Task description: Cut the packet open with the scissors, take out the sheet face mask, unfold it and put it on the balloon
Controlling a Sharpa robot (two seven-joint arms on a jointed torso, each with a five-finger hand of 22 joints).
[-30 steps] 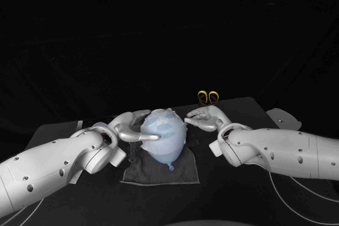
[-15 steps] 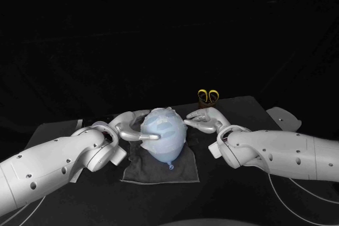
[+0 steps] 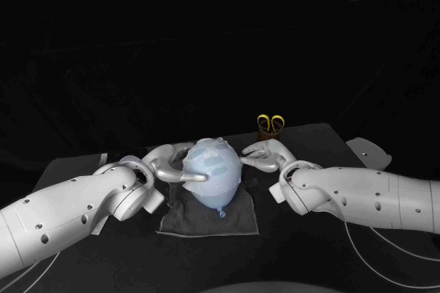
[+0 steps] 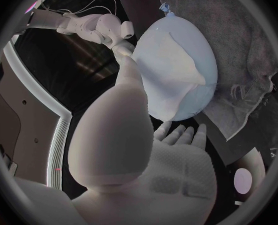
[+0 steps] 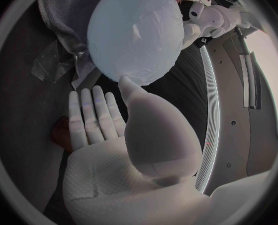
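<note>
Now the balloon (image 3: 213, 169) (mask (image 4: 176, 60) on) sits between left hand (image 3: 174, 166) and right hand (image 3: 266, 156), spread fingers (image 5: 91, 110) touching its sides.

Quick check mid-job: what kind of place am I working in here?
Probably a staged robot test bench, not a home: a black table against a black backdrop, a balloon standing in for a face on a grey towel, and scissors parked handles-up at the back.
</note>
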